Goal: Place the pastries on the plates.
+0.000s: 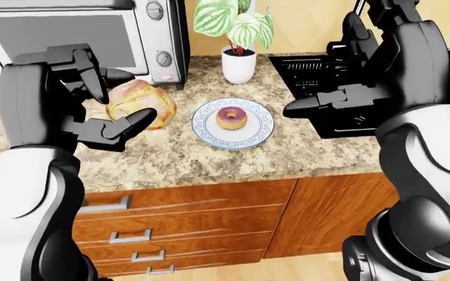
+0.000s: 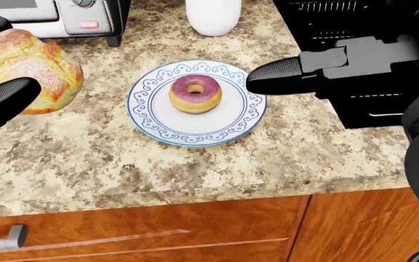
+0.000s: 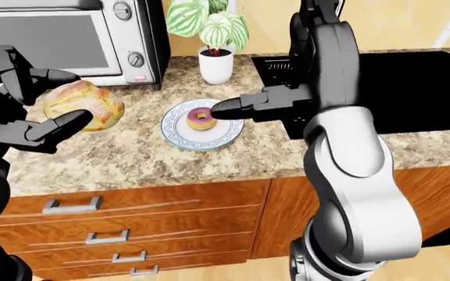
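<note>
A pink-frosted donut (image 2: 195, 93) lies in the middle of a white plate with a blue scroll rim (image 2: 151, 117) on the speckled counter. My left hand (image 1: 100, 99) is raised at the left of the views, its black fingers closed round a golden crusty pastry (image 2: 27, 68) held above the counter, left of the plate. My right hand (image 2: 297, 68) hovers open at the plate's right edge, one finger (image 3: 229, 107) pointing toward the donut without touching it. No second plate shows.
A toaster oven (image 1: 76, 32) stands at the upper left. A white pot with a leafy plant (image 1: 237, 35) stands above the plate. A black sink (image 3: 381, 82) lies at the right. Wooden drawers (image 1: 178, 222) hang below the counter edge (image 2: 195, 199).
</note>
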{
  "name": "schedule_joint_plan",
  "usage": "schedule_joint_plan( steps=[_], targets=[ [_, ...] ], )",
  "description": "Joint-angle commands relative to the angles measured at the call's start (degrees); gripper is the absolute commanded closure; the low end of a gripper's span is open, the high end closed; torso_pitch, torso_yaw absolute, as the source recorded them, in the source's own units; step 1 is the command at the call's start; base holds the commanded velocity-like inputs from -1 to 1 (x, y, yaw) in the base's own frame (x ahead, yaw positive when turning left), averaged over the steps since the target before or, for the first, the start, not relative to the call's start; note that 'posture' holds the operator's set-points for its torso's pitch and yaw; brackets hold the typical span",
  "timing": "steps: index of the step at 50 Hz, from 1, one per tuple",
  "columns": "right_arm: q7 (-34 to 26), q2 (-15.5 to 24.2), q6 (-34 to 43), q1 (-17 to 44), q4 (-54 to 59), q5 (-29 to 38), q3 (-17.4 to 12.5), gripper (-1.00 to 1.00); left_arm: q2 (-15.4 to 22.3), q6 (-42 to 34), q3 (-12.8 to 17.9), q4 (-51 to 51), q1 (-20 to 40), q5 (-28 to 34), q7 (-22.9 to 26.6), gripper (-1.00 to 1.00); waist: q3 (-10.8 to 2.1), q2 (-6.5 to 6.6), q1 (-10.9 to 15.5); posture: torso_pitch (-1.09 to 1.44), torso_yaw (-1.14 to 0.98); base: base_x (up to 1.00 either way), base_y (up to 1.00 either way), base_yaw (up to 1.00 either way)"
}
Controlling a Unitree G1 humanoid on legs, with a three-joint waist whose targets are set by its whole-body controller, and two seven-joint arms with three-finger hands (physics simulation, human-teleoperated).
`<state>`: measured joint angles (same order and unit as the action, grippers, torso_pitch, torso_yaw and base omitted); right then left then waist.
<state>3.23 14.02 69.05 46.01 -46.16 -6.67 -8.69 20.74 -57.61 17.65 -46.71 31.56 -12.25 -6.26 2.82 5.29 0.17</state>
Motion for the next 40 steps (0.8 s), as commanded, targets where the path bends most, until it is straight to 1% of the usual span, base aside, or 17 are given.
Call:
schedule_joint_plan(
  steps=[1,5,19,22,23,24,25,27,30,32,33,34,35,36,37,38,40],
  targets=[
    [0.66,0.45,-2.22,1.14,-1.14,0.00,-0.68,-1.00,0.33,1.79,-0.08,-1.28,1.39,0.15,0.16,1.00,-0.65,0.24,-0.14,0.00,0.00,0.09,-0.92,0.00],
    [0.77,0.44,-2.67,0.79,-1.19,-0.33,-0.53,-1.00,-0.06,2.22,-0.45,-1.20,1.09,0.58,0.25,1.00,0.06,-1.43,0.44,0.00,0.00,0.21,-0.87,0.00],
    [1.41,0.18,-3.35,0.33,-2.29,-1.44,-0.50,-1.00,-0.44,1.88,-1.17,-0.76,2.29,1.74,0.82,1.00,-0.18,-5.43,4.10,0.00,0.00,0.36,-0.87,0.00],
    [1.47,0.23,-3.99,-0.32,-2.41,-1.42,-0.04,-1.00,-0.57,1.83,-1.22,-1.06,2.09,1.85,0.97,1.00,-0.43,-8.35,4.75,0.00,0.00,0.51,-0.90,0.00],
    [1.50,0.10,-4.38,-0.73,-2.37,-1.38,-0.07,-1.00,-0.59,1.89,-1.17,-1.13,1.94,1.94,1.01,1.00,-1.03,-10.90,4.53,0.00,0.00,0.51,-0.91,0.00],
    [1.45,0.16,-4.39,-1.00,-2.60,-1.38,-0.16,-1.00,-0.64,1.75,-1.09,-1.31,1.93,1.92,1.02,1.00,0.05,-10.37,4.21,0.00,0.00,0.51,-0.91,0.00],
    [1.53,0.04,-4.38,-1.00,-2.72,-1.44,-0.28,-1.00,-0.66,1.80,-1.11,-1.36,1.88,2.04,0.99,1.00,1.34,-8.98,4.07,0.00,0.00,0.51,-0.91,0.00],
    [1.54,0.17,-4.58,-1.19,-2.72,-1.34,-0.17,-1.00,-0.76,1.81,-1.17,-1.52,1.72,2.14,1.01,1.00,0.24,-8.62,3.18,0.00,0.00,0.51,-0.90,0.00],
    [1.56,0.14,-4.95,-1.46,-2.72,-1.06,0.14,-1.00,-0.69,2.18,-1.20,-1.63,1.33,2.68,1.15,1.00,0.78,-7.43,2.27,0.00,0.00,0.51,-0.90,0.00],
    [1.53,0.13,-5.01,-1.63,-2.84,-0.88,0.18,-1.00,-0.65,2.19,-1.02,-1.74,1.19,2.87,1.36,1.00,0.27,-6.21,1.77,0.00,0.00,0.52,-0.91,0.00],
    [1.49,0.12,-4.99,-1.59,-2.81,-0.87,0.11,-1.00,-0.66,2.12,-1.03,-1.80,1.23,2.90,1.39,1.00,-0.71,-2.89,2.71,0.00,0.00,0.51,-0.91,0.00],
    [1.45,0.22,-4.85,-1.36,-2.72,-0.79,0.18,-1.00,-0.67,2.07,-0.95,-1.89,1.28,2.94,1.40,1.00,1.04,-2.54,3.15,0.00,0.00,0.51,-0.91,0.00],
    [1.32,0.29,-4.72,-1.22,-2.73,-0.77,0.22,-1.00,-0.67,2.10,-0.88,-1.97,1.17,3.01,1.44,1.00,1.35,-2.90,2.03,0.00,0.00,0.51,-0.90,0.00],
    [1.32,0.13,-4.67,-1.24,-2.78,-0.77,0.09,-1.00,-0.64,2.17,-0.72,-2.01,1.05,3.11,1.47,1.00,-0.81,-3.18,2.50,0.00,0.00,0.51,-0.91,0.00],
    [1.22,0.24,-4.63,-1.47,-2.90,-0.70,0.10,-1.00,-0.71,2.05,-0.55,-2.18,1.04,3.01,1.51,1.00,-1.26,-2.65,2.28,0.00,0.00,0.51,-0.90,0.00],
    [1.19,0.23,-4.45,-1.34,-3.01,-0.73,-0.10,-1.00,-0.70,1.94,-0.52,-2.26,1.10,2.94,1.53,1.00,-1.36,-2.16,2.35,0.00,0.00,0.52,-0.90,0.00],
    [1.14,0.38,-4.02,-0.90,-3.09,-0.82,-0.29,-1.00,-0.66,1.92,-0.47,-2.27,1.24,2.89,1.51,1.00,-0.71,-2.42,3.31,0.00,0.00,0.51,-0.90,0.00]
  ],
)
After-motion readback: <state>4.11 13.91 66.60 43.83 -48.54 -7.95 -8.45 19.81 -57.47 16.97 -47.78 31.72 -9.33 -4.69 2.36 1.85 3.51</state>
